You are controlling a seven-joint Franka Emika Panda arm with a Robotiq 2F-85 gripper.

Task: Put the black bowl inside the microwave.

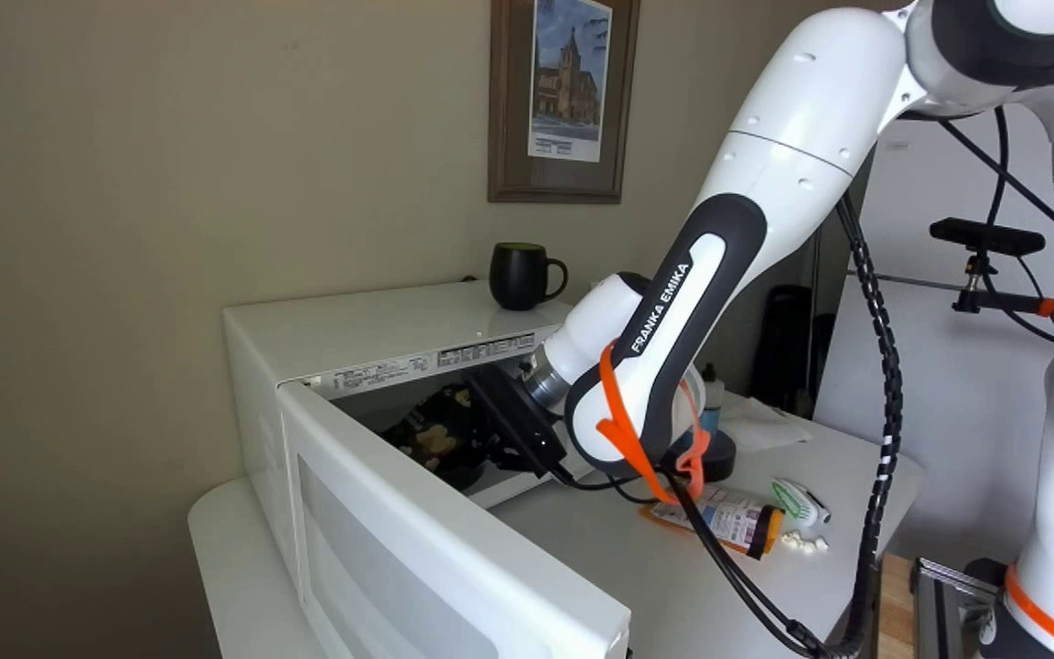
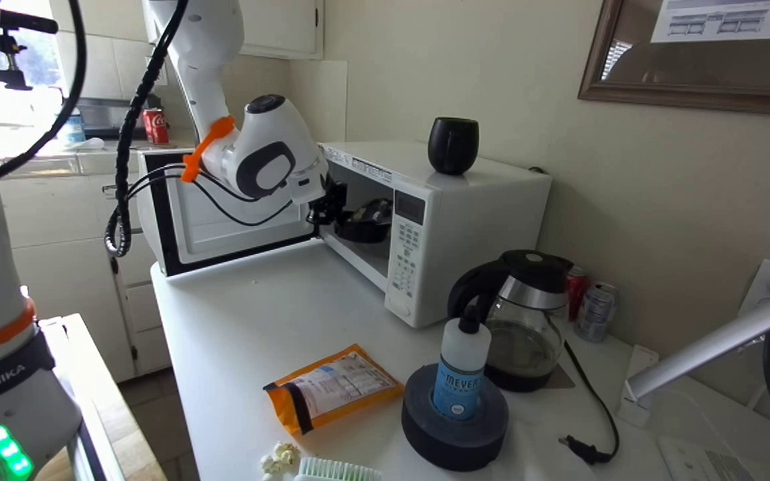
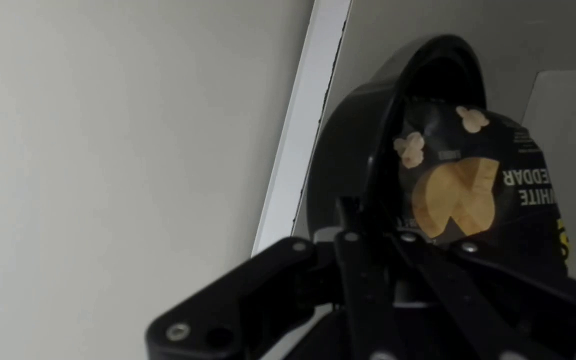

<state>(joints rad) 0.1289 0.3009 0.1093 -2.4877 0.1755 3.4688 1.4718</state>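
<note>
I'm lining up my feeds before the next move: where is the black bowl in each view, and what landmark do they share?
In an exterior view: black bowl just left of centre, lower half, beyond the open door.
In an exterior view: black bowl near the middle, in the mouth of the microwave.
Wrist view: black bowl right of centre, mostly upper half.
Shared landmark: the patterned bag in the black bowl.

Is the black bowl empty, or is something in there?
Not empty: the wrist view shows a black packet with yellowish shapes and the word WHITE printed on it, sitting in the black bowl. The packet's contents are hidden.
</note>
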